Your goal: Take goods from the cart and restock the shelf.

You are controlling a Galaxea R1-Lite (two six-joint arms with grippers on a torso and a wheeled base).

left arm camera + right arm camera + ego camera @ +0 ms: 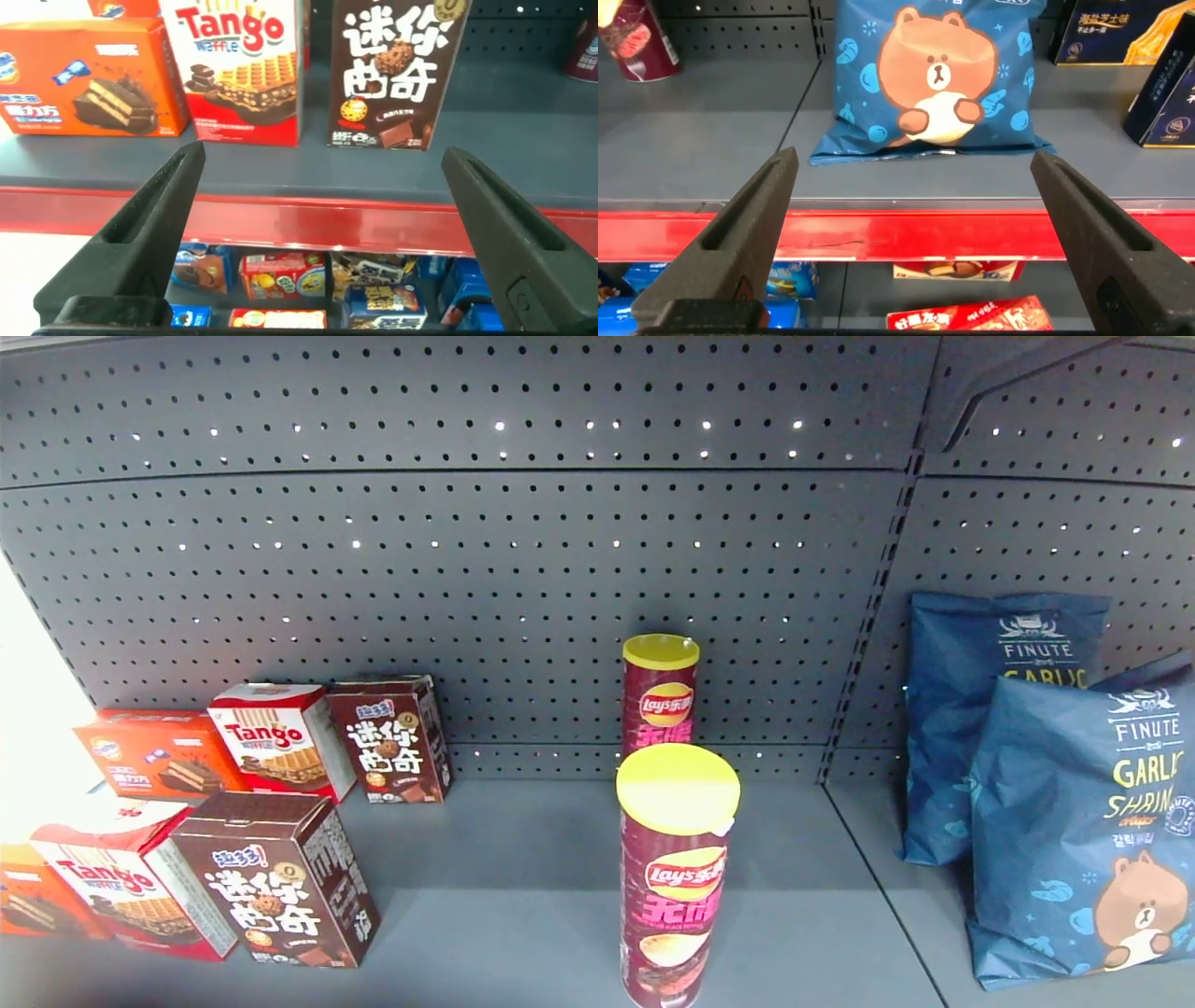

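Two maroon crisp cans (pixel 677 887) with yellow lids stand one behind the other midway along the shelf (pixel 523 859), with bare grey board open on both sides of them. To the left sit boxes (pixel 275 877) in two rows, brown, red-white and orange with biscuit and wafer pictures; to the right, blue bags (pixel 1083 840) with a cartoon bear. Both the left pincer (pixel 322 157) and the right pincer (pixel 915 161) hang spread wide and empty just off the red front edge (pixel 327 224), one facing the boxes, the other a bear bag.
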